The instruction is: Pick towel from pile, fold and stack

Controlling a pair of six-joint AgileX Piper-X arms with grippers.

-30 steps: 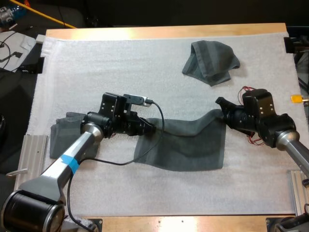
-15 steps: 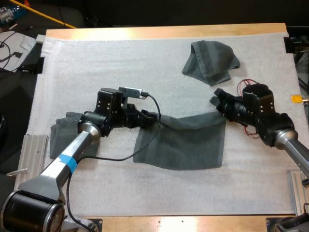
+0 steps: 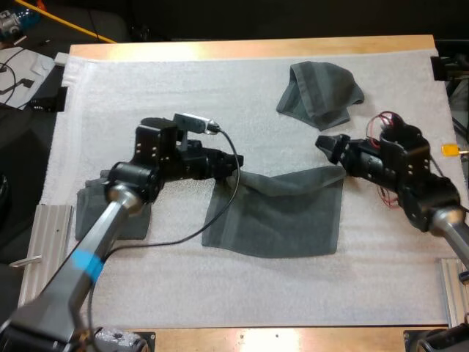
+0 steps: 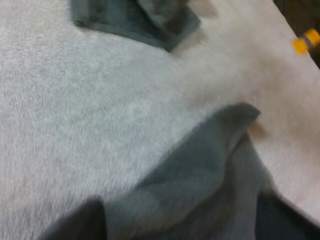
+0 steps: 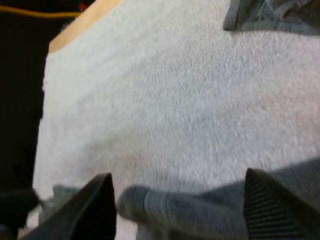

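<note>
A dark grey-green towel (image 3: pixel 275 216) lies spread on the white mat (image 3: pixel 146 95), its far edge slightly rumpled. My left gripper (image 3: pixel 229 166) hovers just over the towel's far left corner, open; in the left wrist view its fingers (image 4: pixel 75 225) stand apart above the towel (image 4: pixel 200 175). My right gripper (image 3: pixel 327 144) hangs open just beyond the far right corner, its fingers (image 5: pixel 95 205) wide apart over the towel's edge (image 5: pixel 200 210). A crumpled towel (image 3: pixel 320 93) sits at the back right. A folded stack (image 3: pixel 94 213) lies at the left, partly hidden by my left arm.
Metal rails (image 3: pixel 47 235) flank the mat at the near left and near right (image 3: pixel 452 286). The crumpled towel (image 5: pixel 270 17) lies close beyond my right gripper. Bare mat stretches across the far left and along the front.
Both grippers have opened and let go of the towel's far corners, lifting away towards the back. The towel's far edge has dropped onto the mat.
</note>
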